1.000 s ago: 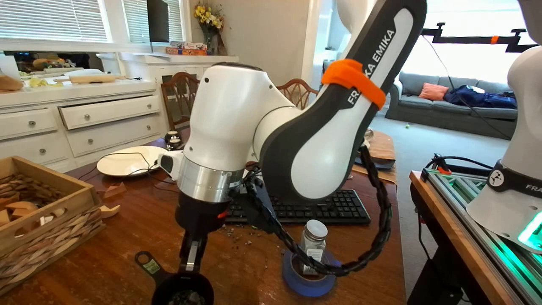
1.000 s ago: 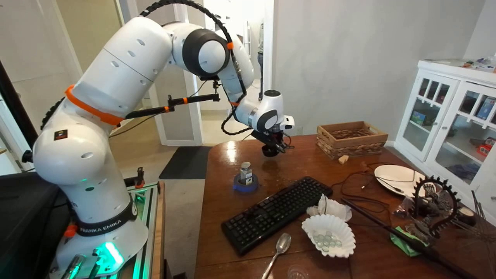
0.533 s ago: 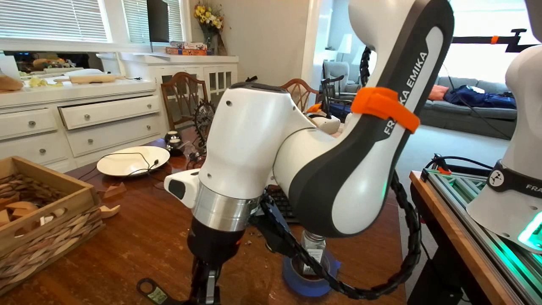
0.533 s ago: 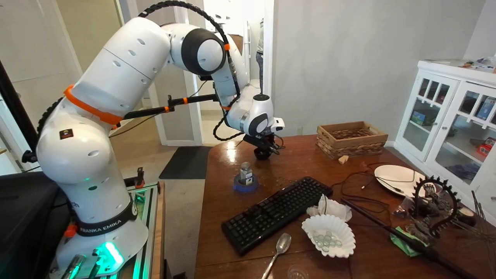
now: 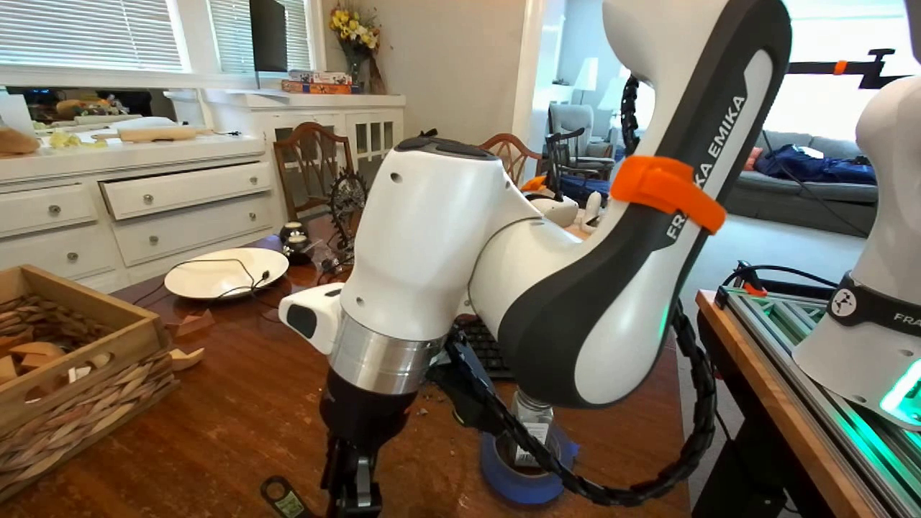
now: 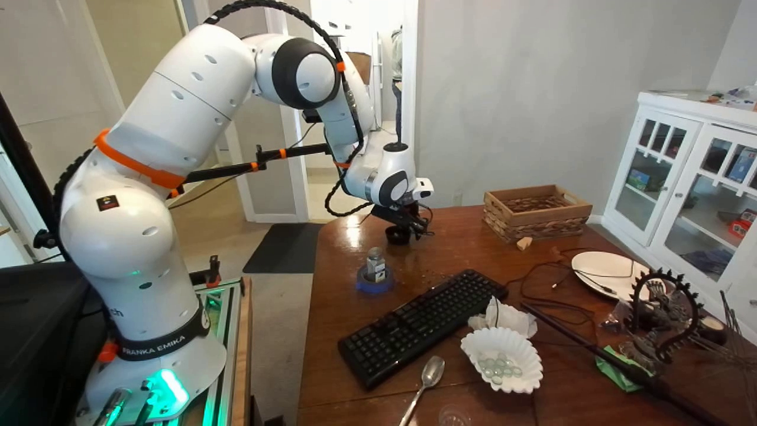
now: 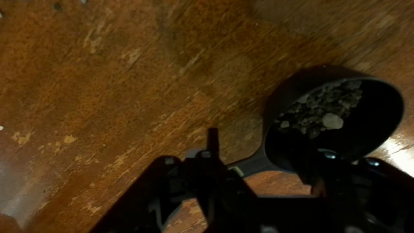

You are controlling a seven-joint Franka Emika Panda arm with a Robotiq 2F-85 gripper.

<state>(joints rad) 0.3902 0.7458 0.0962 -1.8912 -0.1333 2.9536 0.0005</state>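
A black measuring cup [image 7: 336,110] with grey gravel [image 7: 318,108] in it appears to stand on the wooden table, its short handle [image 7: 258,163] pointing left in the wrist view. My gripper [image 7: 255,140] is open, its dark fingers spread apart with table and handle visible between them. One finger [image 7: 212,142] is outside the cup, over the handle side; the other reaches over the cup's near rim, where darkness hides any contact. In an exterior view only the handle [image 5: 284,498] shows beside the gripper; another exterior view has the whole cup [image 6: 398,235] right below it.
A glass jar [image 6: 375,266] with a silver lid stands inside a roll of blue tape [image 6: 375,285] near the cup. Around lie a black keyboard [image 6: 423,325], a woven basket [image 6: 535,213], a white plate [image 5: 227,273], a scalloped white bowl [image 6: 502,361] and a spoon [image 6: 423,387].
The arm has moved sideways with the cup, shifting towards the tape roll. The jaws have gone from gripping the cup to standing apart, and the cup's handle has swung slightly.
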